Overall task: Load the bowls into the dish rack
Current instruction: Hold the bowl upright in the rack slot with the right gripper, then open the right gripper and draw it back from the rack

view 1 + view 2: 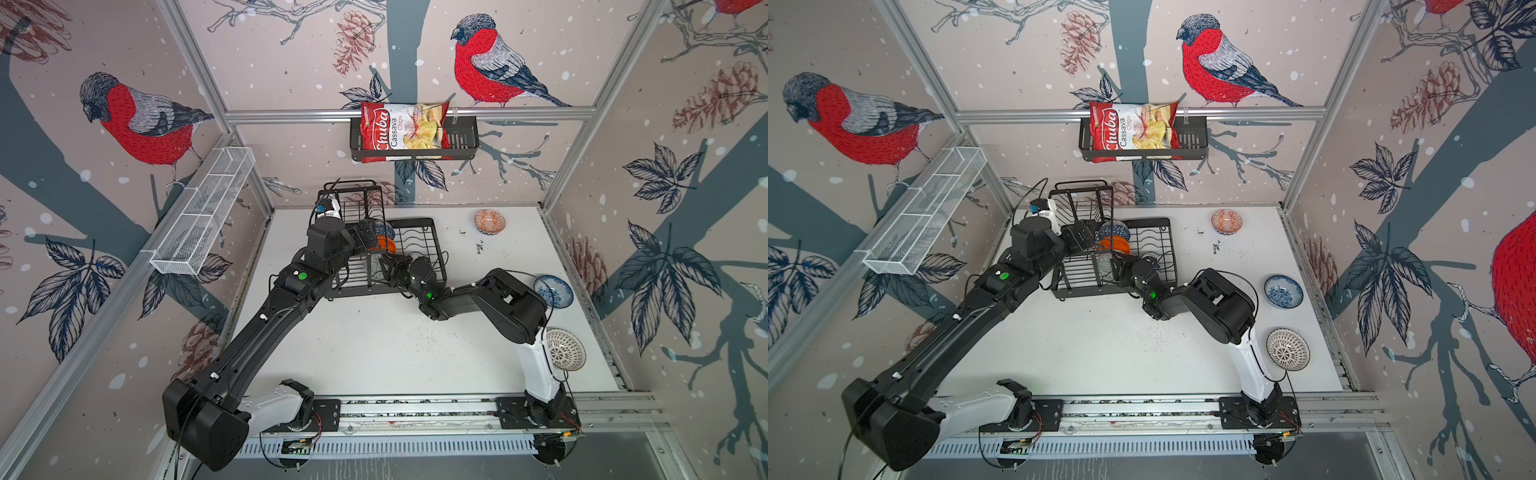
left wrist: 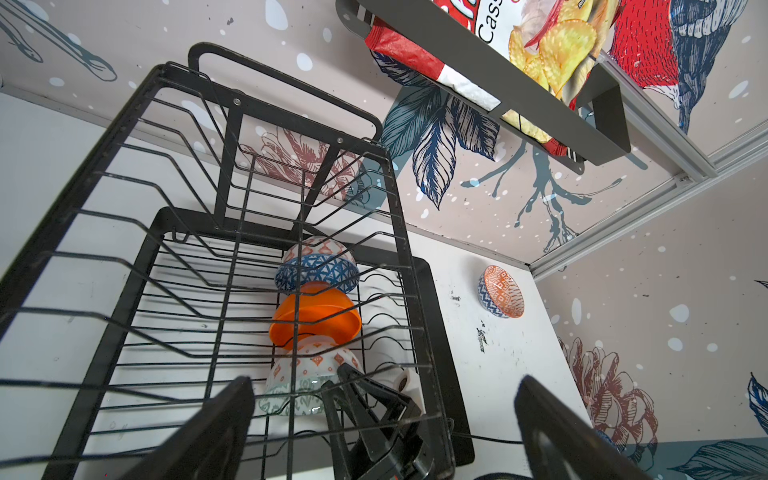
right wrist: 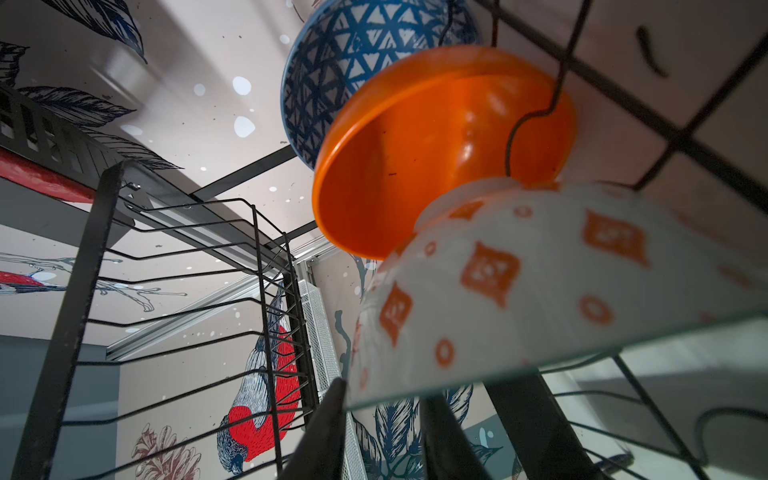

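The black wire dish rack [image 1: 419, 232] [image 1: 1154, 237] stands at the back of the table. Three bowls stand on edge in its lower tier: dark-blue geometric [image 2: 318, 272], plain orange [image 2: 316, 316] [image 3: 415, 158] and grey-green patterned [image 2: 299, 378] [image 3: 540, 282]. My right gripper [image 3: 384, 392] [image 1: 384, 268] is at the grey-green bowl's rim, its fingers loosely astride it with a gap showing. My left gripper [image 2: 384, 432] [image 1: 365, 237] hangs wide open over the rack, holding nothing. On the table to the right lie an orange-red patterned bowl [image 1: 490, 221], a blue-flowered bowl [image 1: 553, 291] and a dark-lattice bowl [image 1: 565, 349].
A black shelf basket with a chips bag [image 1: 405, 131] hangs on the back wall above the rack. A long white mesh basket [image 1: 203, 212] is fixed to the left wall. The rack's raised upper basket [image 1: 353, 203] stands close beside my left wrist. Dark crumbs dot the table [image 1: 374, 332].
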